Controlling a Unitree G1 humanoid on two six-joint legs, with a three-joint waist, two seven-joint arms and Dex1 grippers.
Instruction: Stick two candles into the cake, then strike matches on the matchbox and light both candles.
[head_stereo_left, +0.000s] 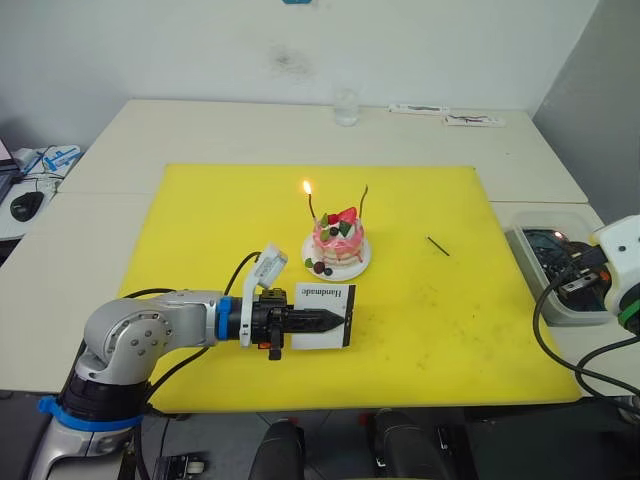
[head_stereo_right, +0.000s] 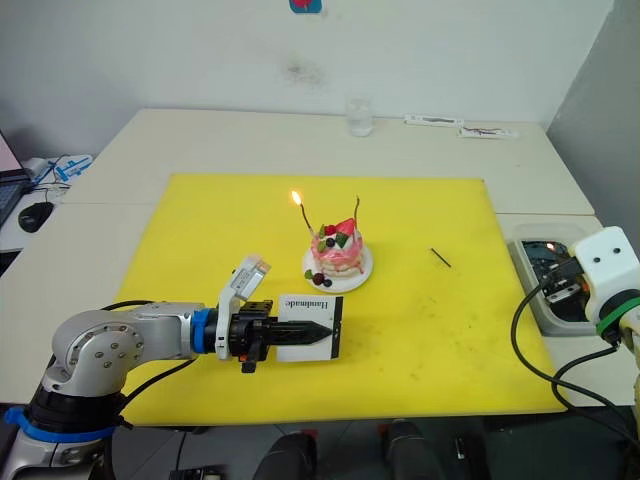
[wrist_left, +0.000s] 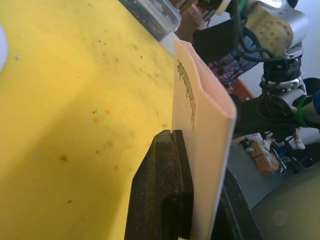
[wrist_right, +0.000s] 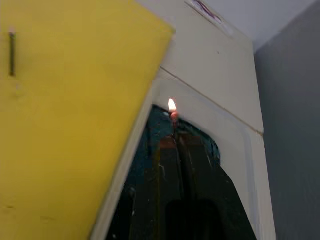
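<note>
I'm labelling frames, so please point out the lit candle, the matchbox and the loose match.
lit candle (head_stereo_left: 311, 205): left eye view, stem below flame.
matchbox (head_stereo_left: 322, 301): left eye view, white top face.
loose match (head_stereo_left: 438, 246): left eye view, mid-stick.

Lab or office: plain white tables (head_stereo_left: 250, 125), yellow mat (head_stereo_left: 420, 300), cabling.

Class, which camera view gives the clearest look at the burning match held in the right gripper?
The right wrist view: the thin burning match stands shut between the right gripper's fingers, flame uppermost. The eye views show that arm's white wrist beside the grey tray, without a clear flame.
</note>
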